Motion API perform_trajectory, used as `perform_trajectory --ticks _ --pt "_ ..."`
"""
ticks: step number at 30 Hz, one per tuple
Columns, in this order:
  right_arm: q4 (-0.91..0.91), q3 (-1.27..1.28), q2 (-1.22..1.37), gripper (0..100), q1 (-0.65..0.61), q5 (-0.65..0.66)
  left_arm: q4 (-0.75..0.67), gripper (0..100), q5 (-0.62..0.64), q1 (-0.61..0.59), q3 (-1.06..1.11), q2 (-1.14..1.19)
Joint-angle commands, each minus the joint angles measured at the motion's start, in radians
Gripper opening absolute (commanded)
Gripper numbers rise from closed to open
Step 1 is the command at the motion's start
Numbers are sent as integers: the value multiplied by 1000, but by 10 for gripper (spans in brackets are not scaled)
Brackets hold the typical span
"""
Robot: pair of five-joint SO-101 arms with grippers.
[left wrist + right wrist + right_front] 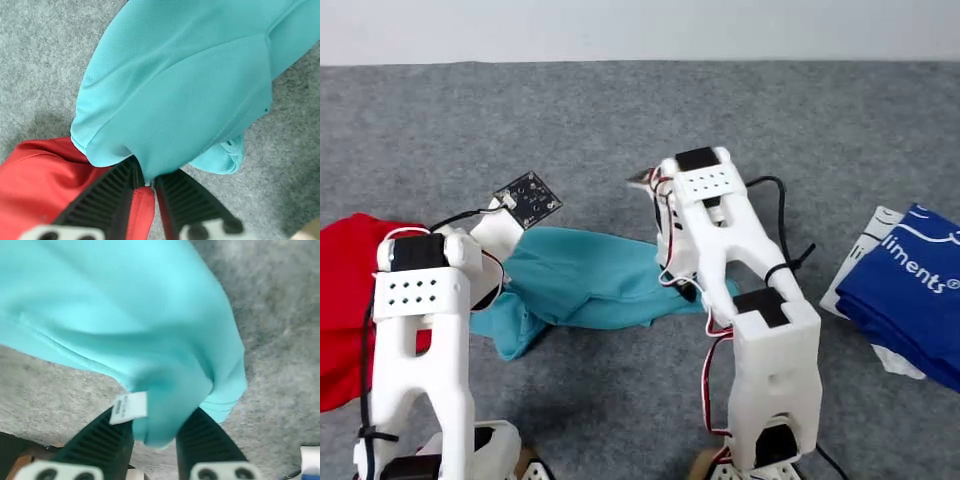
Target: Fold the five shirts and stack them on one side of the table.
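Left gripper (146, 183) around teal shirt (190, 85) edge

Likely a robotics lab test bench. A tabletop covered in grey felt-like fabric (620, 110) meets a plain pale wall (620, 30). Two white plastic robot arms stand side by side, the left arm (420, 330) and the right arm (760, 290), with loose red and black wires (708, 380) and a small bare circuit board (528, 198) exposed. A turquoise fabric shirt (590, 275) stretches between them.
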Motion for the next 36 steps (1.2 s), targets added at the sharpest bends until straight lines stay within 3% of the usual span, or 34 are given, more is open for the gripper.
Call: perform_trajectory --ticks 1,7,14,26,36 --pt "42 -46 -67 79 41 40 -18 5 8 -2 -4 0" --pt "42 -43 -128 173 128 46 -18 5 8 -2 -4 0" --pt "41 -44 -134 152 205 103 -18 5 8 3 -4 0" --pt "28 -49 -133 154 53 94 -66 5 9 3 30 0" --pt "-16 -52 -76 154 33 77 -69 5 9 3 50 0"
